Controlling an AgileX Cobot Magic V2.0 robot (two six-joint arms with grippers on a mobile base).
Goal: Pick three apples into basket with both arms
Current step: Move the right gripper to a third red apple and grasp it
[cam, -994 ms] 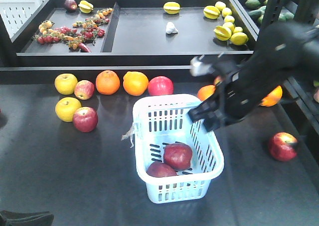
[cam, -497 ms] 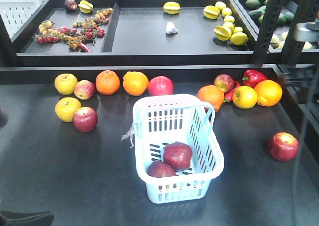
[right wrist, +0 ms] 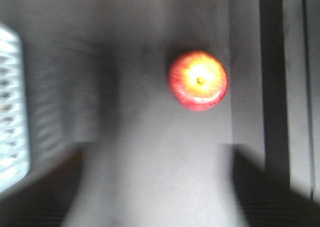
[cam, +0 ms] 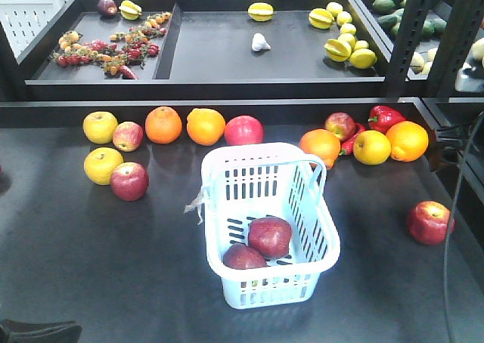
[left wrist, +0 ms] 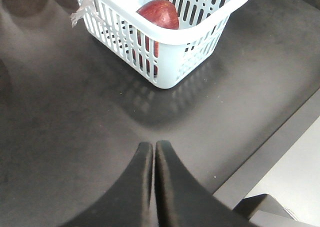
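- Dark worktop [cam: 91, 267] carries your pale blue basket [cam: 321, 245] mid-scene, two apples [cam: 270, 236] inside.
- Third red apple [cam: 429, 222] sits well apart, near the right edge; sharp in wrist view.
- Left claw [left wrist: 153, 152]: tips pressed together, empty, hovering near the basket.
- Right claw [right wrist: 155, 187]: spread wide, nothing held.

Bare tabletop [cam: 83, 260] surrounds the lone apple [cam: 429, 222] right of the basket [cam: 327, 241].

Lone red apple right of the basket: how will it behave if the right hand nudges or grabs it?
The lone apple is round on a flat tabletop, so a nudge would probably roll it. Its skin looks glossy, possibly slippery. It looks rigid, likely tolerating a firm squeeze.
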